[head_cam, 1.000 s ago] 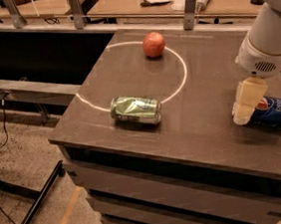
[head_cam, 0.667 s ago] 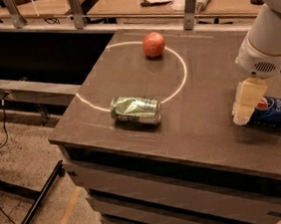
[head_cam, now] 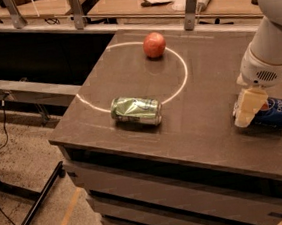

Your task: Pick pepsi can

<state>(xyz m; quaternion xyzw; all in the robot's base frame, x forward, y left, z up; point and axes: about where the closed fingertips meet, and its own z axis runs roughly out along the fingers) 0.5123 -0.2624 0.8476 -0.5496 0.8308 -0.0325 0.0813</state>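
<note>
Far to the left of the gripper and below table level, a black stand leg lies across the speckled floor. On the dark table, well to the left of the gripper, a green and silver can lies on its side with a dented body, resting on the near arc of a thin white circle drawn on the top. Beyond that can, and up and to the left of the gripper, a red apple sits inside the circle near its far edge. The white arm comes down from the upper right, and its cream-coloured gripper hangs low over the right side of the table. The pepsi can lies on its side just to the right of the gripper, its left end hidden behind it, near the table's right edge. Whether the gripper grasps the can or stands wide cannot be told.
</note>
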